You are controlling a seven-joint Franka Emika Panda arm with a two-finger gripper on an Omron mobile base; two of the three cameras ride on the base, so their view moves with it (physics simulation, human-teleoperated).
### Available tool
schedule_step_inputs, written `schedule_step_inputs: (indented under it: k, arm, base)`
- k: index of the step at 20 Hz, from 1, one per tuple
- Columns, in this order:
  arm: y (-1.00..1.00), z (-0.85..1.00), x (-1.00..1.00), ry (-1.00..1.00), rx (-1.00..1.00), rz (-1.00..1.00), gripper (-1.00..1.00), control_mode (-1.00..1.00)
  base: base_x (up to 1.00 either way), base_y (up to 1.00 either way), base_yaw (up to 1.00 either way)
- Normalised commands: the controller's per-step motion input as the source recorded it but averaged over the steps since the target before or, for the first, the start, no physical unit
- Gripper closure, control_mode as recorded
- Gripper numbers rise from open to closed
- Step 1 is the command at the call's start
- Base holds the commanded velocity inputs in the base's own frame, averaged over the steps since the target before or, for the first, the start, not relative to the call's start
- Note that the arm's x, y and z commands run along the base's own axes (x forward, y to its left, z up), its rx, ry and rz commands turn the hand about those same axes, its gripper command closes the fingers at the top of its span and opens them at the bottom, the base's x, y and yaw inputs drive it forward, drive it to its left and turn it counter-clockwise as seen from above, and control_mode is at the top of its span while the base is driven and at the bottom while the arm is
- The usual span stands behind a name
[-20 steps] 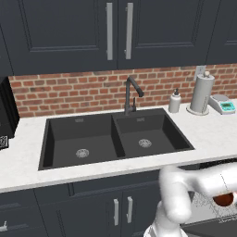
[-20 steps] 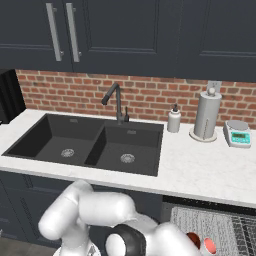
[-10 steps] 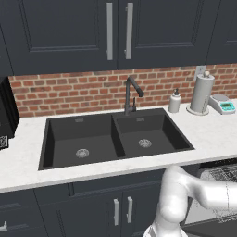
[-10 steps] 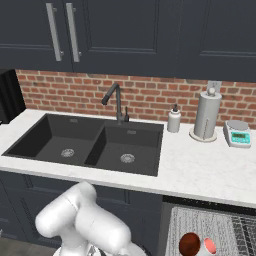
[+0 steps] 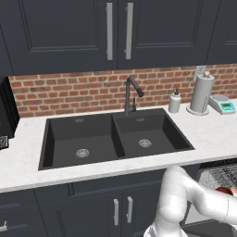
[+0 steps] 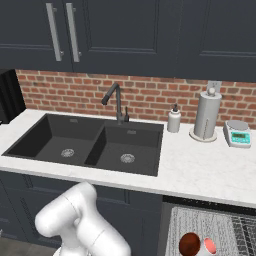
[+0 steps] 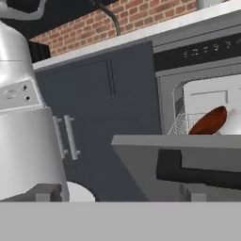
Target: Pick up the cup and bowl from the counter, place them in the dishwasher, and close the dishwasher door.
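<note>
The brown bowl [image 6: 189, 244] and the white cup [image 6: 208, 246] with a red inside lie side by side on the grey wire rack of the dishwasher [image 6: 220, 225], below the white counter [image 6: 200, 170]. From the hand view, low in front of the appliance, the bowl [image 7: 209, 121] and cup [image 7: 233, 123] show above the dropped-down dishwasher door [image 7: 141, 162] and its dark handle [image 7: 197, 173]. My gripper [image 7: 118, 194] is open with nothing between its fingers, below and just outside the door's edge. The white arm [image 5: 194, 203] bends down past the rack.
A black double sink [image 5: 115, 136] with a faucet [image 5: 131, 95] is set in the counter. A soap bottle [image 6: 174, 119], paper towel roll [image 6: 206, 116] and scale [image 6: 237, 134] stand at the back. Dark cabinets with bar handles [image 7: 70, 136] lie left of the dishwasher.
The hand has sunk from beside the rack to down in front of the open door, out of both base views. Bowl and cup stay in the rack.
</note>
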Motion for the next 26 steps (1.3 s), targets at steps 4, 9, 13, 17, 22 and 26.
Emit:
schedule_step_inputs:
  k: [4, 9, 13, 17, 22, 26]
  arm:
    - [-0.2, -0.89, 0.38, -0.19, 0.0, 0.0, -1.0, -1.0]
    - [-0.73, -0.9, 0.77, -0.08, 0.0, 0.0, -1.0, -1.0]
    - [-0.65, -0.9, 0.76, -0.05, 0.0, 0.0, -1.0, -1.0]
    - [-0.55, -0.77, 0.72, -0.01, 0.0, 0.0, -1.0, -1.0]
    - [-0.37, -0.7, 0.84, -0.08, 0.0, 0.0, -1.0, -1.0]
    - [-0.06, -0.6, 0.99, -0.24, 0.03, 0.0, -1.0, -1.0]
  base:
    - [0.0, 0.0, 0.0]
    - [0.0, 0.0, 0.0]
    - [0.0, 0.0, 0.0]
    - [0.0, 0.0, 0.0]
    - [0.0, 0.0, 0.0]
    - [0.0, 0.0, 0.0]
